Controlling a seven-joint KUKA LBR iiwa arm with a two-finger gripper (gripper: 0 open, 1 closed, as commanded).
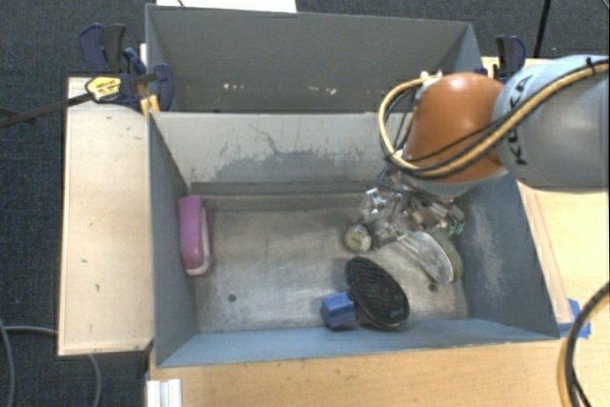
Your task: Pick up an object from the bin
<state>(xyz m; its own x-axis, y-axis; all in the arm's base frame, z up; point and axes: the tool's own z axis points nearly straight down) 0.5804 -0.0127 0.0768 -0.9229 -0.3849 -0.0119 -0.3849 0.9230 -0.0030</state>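
Note:
My gripper [384, 213] hangs below the arm's orange cover, low over the right half of the bin floor. Right beneath it lie a small round beige-and-metal piece [358, 239] and a clear plastic object [434, 254] with a greenish end. Whether anything is between the gripper's tips is hidden by its own metal parts. A black oval brush head [377, 292] with a blue handle stub [337, 310] lies just in front of it, near the bin's front wall.
A pink oblong object [193, 234] lies along the left wall, far from the gripper. The arm and its cables cover the bin's right rear corner.

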